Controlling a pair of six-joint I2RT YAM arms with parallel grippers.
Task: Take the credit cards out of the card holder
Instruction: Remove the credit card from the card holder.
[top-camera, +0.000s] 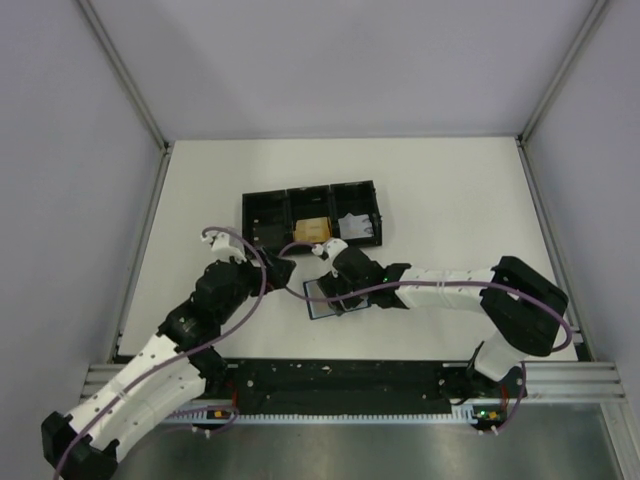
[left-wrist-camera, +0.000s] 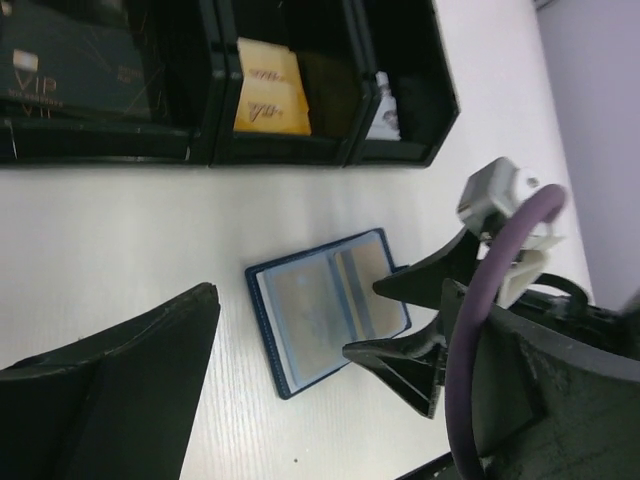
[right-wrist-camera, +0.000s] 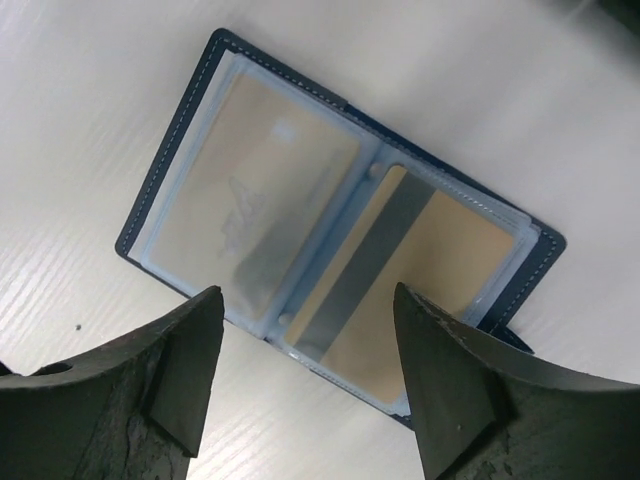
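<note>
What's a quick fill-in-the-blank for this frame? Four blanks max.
1. The holder is ___, not shut.
2. Its sleeves show ___ cards.
3. The orange card sits in the tray's ___ compartment.
4. The ___ gripper hovers over the holder.
Missing words: open; two; middle; right.

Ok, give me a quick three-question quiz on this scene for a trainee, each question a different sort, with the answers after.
1. True or false: the card holder lies shut.
2. Which arm's gripper hangs open right over it? A) left B) right
3. Fill in: the orange cards lie in the black tray's ___ compartment.
Key: 1 false, it lies open with two cards showing; 2 B, the right gripper; 3 middle.
</note>
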